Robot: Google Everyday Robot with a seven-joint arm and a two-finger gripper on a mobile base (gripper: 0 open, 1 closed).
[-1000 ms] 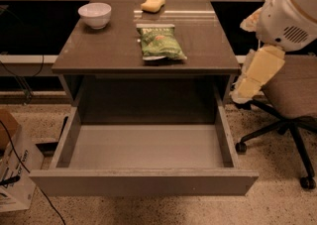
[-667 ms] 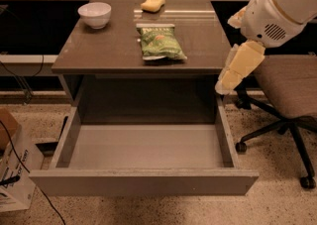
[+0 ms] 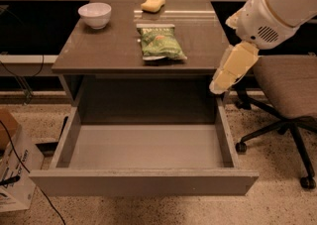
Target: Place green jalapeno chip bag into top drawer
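The green jalapeno chip bag point(image 3: 161, 43) lies flat on the brown table top point(image 3: 109, 50), right of centre, with nothing touching it. The top drawer point(image 3: 143, 182) is pulled fully out below the table, and its pale grey floor is bare. My gripper point(image 3: 219, 86) hangs from the white arm at the table's right front corner, over the drawer's right wall. It points down and to the left, a short way right of and below the bag, and holds nothing that I can see.
A white bowl point(image 3: 95, 14) stands at the table's back left and a yellow sponge point(image 3: 153, 4) at the back centre. An office chair point(image 3: 287, 85) stands close on the right. A cardboard box point(image 3: 12, 179) and cables lie on the floor at left.
The arm and gripper have moved left, from beside the chair to the table's right front corner. The bag, bowl, sponge and drawer have not moved.
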